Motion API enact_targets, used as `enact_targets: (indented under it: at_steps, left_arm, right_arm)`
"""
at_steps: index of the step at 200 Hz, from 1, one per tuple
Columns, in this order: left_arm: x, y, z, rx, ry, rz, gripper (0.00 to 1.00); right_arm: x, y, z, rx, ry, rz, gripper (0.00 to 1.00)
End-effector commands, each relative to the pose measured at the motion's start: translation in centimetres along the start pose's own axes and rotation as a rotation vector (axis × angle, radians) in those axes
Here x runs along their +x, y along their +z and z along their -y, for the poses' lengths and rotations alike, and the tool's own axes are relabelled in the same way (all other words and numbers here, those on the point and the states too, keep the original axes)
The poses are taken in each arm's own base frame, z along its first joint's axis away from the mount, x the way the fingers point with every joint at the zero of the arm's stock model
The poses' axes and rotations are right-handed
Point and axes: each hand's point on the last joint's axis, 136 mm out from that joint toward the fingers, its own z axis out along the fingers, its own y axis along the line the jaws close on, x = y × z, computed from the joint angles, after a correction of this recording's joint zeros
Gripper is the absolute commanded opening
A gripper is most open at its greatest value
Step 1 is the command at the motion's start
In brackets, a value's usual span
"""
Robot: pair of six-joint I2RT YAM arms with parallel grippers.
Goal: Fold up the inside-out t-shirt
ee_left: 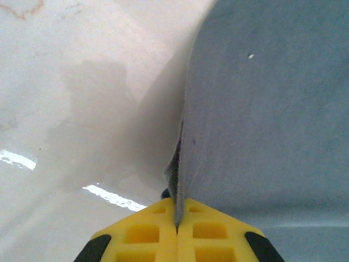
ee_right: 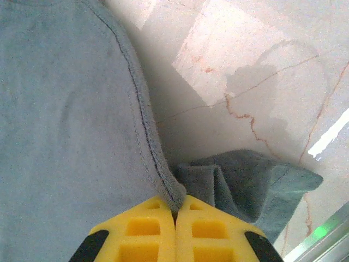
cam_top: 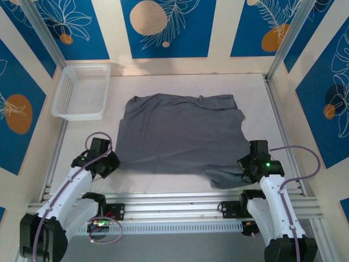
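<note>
The inside-out t-shirt [cam_top: 182, 139] is plain slate grey and lies spread flat across the middle of the white table. My left gripper [cam_top: 112, 164] sits at the shirt's near left corner, its yellow jaws shut on the cloth's edge [ee_left: 180, 185]. At the near right corner my right gripper [cam_top: 246, 170] is shut on a seamed edge of the t-shirt [ee_right: 163, 174], with a bunched fold [ee_right: 245, 185] lying just to its right. In both wrist views the yellow fingers press together with grey fabric pinched between them.
A white mesh basket [cam_top: 82, 91] stands at the back left of the table [cam_top: 256, 93]. Aluminium rails [cam_top: 180, 204] run along the near edge, and a rail [cam_top: 278, 125] runs down the right side. Patterned blue walls enclose the table.
</note>
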Motion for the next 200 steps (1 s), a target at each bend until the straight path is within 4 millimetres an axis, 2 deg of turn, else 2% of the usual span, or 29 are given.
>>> enact_targets:
  at_steps: [1, 19, 46, 98, 143, 179, 200]
  left_arm:
    - [-2.5, -2.1, 1.5, -0.008, 0.045, 0.065, 0.0]
    - [-4.6, -2.7, 3.4, 0.007, 0.066, 0.107, 0.0]
    - [-7.0, -2.3, 5.9, 0.017, 0.09, 0.123, 0.0]
    - [-10.3, -1.2, 6.9, -0.028, 0.111, 0.173, 0.0]
    - [-11.8, 0.6, 8.0, -0.03, 0.131, 0.159, 0.0]
    - [-11.7, 4.3, 8.6, -0.041, 0.146, 0.08, 0.0]
    - [-11.8, 6.5, 8.6, -0.06, 0.159, 0.046, 0.0]
  right_arm:
    - [-2.0, -1.9, -1.3, -0.019, -0.018, 0.064, 0.0]
    - [-3.9, -2.8, -3.0, -0.057, -0.03, 0.11, 0.0]
    - [-5.8, -2.9, -5.3, -0.109, -0.043, 0.127, 0.0]
    - [-8.5, -1.8, -9.8, -0.191, -0.063, 0.106, 0.0]
    - [-9.9, 1.0, -12.2, -0.193, -0.088, 0.08, 0.0]
    - [-10.4, 4.5, -13.0, -0.163, -0.109, 0.037, 0.0]
    - [-10.6, 6.5, -12.7, -0.121, -0.128, 0.019, 0.0]
